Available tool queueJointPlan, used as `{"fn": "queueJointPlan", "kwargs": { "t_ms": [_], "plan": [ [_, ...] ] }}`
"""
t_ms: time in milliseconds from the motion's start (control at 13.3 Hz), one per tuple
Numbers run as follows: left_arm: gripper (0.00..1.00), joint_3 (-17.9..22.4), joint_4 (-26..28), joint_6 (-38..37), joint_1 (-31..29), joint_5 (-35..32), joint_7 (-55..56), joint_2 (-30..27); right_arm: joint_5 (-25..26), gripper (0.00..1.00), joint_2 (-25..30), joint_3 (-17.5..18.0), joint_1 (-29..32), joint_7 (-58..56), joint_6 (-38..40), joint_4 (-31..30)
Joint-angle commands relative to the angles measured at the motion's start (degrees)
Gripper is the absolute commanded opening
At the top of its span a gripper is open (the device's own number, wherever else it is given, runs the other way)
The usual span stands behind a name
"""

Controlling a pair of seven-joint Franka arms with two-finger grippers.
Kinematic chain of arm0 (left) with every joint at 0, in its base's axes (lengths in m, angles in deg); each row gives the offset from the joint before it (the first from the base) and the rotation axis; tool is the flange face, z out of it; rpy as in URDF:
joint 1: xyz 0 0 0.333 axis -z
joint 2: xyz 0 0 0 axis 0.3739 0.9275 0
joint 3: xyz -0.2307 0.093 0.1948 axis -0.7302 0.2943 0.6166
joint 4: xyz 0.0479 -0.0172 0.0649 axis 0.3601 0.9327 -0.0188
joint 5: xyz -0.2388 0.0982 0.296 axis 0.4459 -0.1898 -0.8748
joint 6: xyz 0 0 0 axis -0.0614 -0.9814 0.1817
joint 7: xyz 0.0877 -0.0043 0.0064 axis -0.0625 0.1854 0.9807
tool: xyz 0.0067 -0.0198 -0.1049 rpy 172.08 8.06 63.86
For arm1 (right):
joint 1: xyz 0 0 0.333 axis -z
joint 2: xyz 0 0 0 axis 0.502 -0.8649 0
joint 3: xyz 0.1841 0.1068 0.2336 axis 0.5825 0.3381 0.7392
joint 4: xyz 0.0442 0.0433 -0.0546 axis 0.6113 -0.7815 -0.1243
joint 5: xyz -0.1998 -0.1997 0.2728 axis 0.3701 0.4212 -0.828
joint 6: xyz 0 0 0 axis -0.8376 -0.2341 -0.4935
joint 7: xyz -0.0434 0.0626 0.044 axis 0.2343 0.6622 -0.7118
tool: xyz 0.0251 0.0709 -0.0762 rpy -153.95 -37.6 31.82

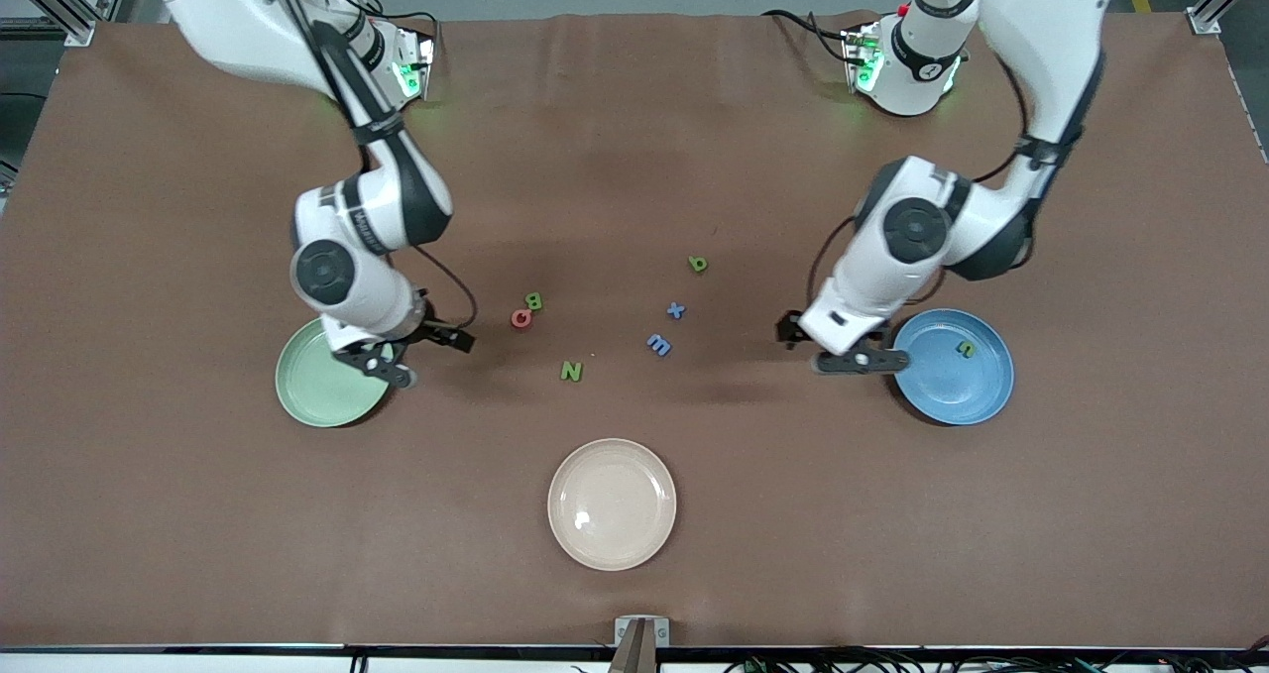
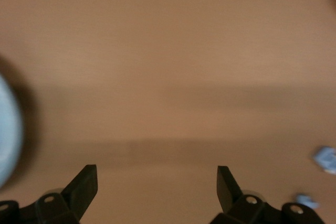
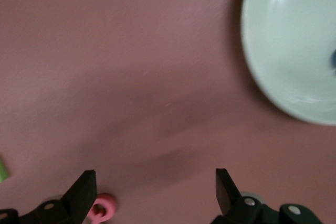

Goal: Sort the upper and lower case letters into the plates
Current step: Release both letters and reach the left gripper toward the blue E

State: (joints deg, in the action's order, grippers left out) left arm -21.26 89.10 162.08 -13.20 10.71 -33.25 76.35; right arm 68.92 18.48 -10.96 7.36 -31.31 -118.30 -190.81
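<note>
Cream plate (image 1: 612, 504) lies nearest the front camera, bare. Mint green plate (image 1: 322, 376) sits at the right arm's end; the right gripper (image 3: 155, 187) hovers at its rim, fingers apart, holding nothing. Blue plate (image 1: 954, 366) at the left arm's end carries one green letter (image 1: 965, 349), seemingly lowercase. Left gripper (image 2: 157, 184) hangs beside it, spread and unloaded. Loose letters (image 1: 571, 370) lie between, farther back.
</note>
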Motion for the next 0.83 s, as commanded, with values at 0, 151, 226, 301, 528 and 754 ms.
{"fn": "queueJointPlan", "kwargs": {
  "t_ms": [0, 151, 226, 301, 528, 754],
  "plan": [
    [1.00, 0.55, -8.15, -1.32, 6.08, -1.29, 3.26, 6.42, -0.95, 1.00, -1.18, -0.64, -4.72, 7.58, -4.87, -1.19],
    [1.00, 0.90, -12.11, -2.99, 8.82, -1.29, 6.92, 9.58, -0.86, 1.00, -3.11, -0.64, -7.45, 12.51, -8.21, -1.54],
    [1.00, 0.90, -13.87, -3.26, 10.22, -1.29, 9.30, 11.17, -0.86, 1.00, -3.82, -0.64, -8.42, 13.75, -10.14, -1.98],
    [1.00, 1.25, -15.19, -3.43, 11.97, -1.81, 10.28, 12.84, -0.86, 0.98, -4.43, -0.73, -9.12, 14.81, -12.51, -2.94],
    [0.99, 2.49, -18.98, -3.61, 16.38, -4.89, 10.47, 16.80, -0.86, 0.86, -5.84, -0.73, -10.36, 16.04, -14.73, -3.74],
    [0.98, 2.57, -20.03, -3.61, 18.40, -5.07, 9.94, 18.91, -0.77, 0.67, -6.02, -0.82, -10.45, 16.05, -14.64, -3.83]
  ]
}}
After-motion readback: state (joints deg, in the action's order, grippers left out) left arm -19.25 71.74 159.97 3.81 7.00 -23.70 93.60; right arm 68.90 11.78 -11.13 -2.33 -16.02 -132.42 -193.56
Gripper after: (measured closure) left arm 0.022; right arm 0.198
